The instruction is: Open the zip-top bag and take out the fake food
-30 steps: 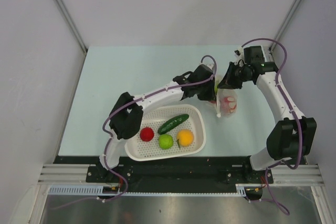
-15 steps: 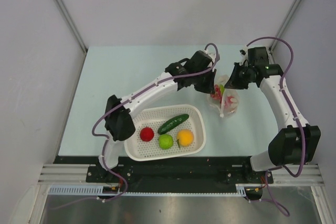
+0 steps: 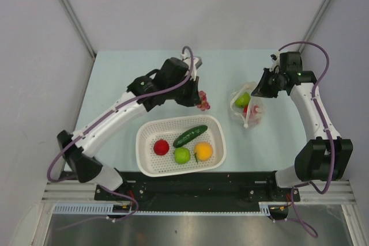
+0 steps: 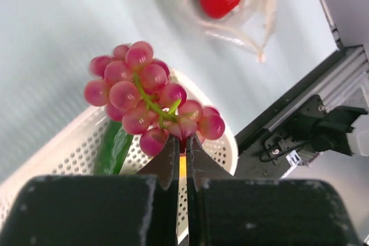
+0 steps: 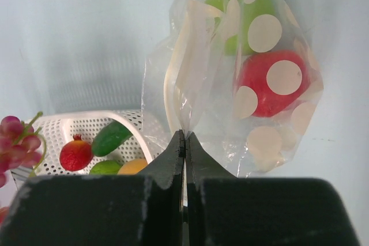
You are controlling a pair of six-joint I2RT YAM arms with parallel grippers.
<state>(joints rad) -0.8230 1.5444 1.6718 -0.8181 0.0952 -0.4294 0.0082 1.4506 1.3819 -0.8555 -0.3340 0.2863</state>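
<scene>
Below the left gripper (image 4: 180,148) lies the white basket (image 4: 63,151); centre the load over its floor before parting the jaws. Ahead of the right gripper (image 5: 184,142), the zip-top bag (image 5: 202,73) is pinched by its film between closed jaws, with green and red fake food (image 5: 271,87) inside; hold it steady. The left jaws clamp the grape bunch (image 4: 151,99) by its stem.

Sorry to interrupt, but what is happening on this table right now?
The right gripper pinches the zip-top bag, with a green piece and a red piece inside it. The left gripper is shut on a bunch of grapes, held up near the white basket, where four other fake foods lie.
</scene>
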